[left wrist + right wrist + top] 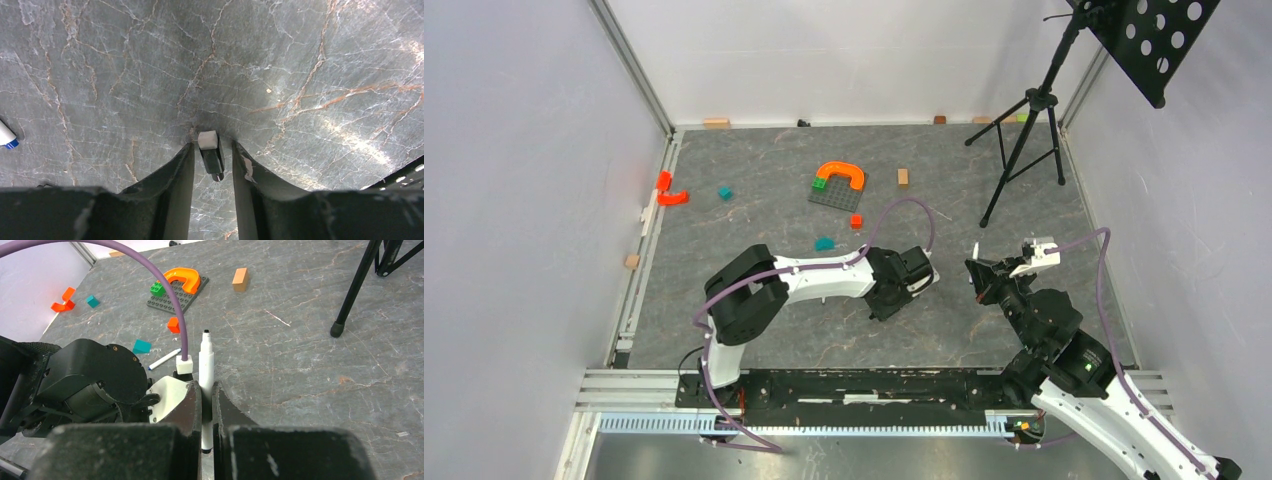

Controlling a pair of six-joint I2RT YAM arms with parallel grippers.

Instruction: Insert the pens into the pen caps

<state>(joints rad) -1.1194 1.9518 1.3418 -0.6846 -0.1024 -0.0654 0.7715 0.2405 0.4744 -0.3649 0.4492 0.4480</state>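
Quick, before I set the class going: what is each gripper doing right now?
Left gripper: open, straddling a black pen cap, with a gap on either side.
Right gripper: shut on a white pen.

Marbled table (754, 150) carries a teal brick (725, 192), a wooden block (903, 177), a pen (164, 360).

From high at the near edge we look down on the whole table (984, 330). Our left wrist view faces straight down, very near the surface. Our right wrist view looks low across the table; both share the blue-tipped pen (5, 134).
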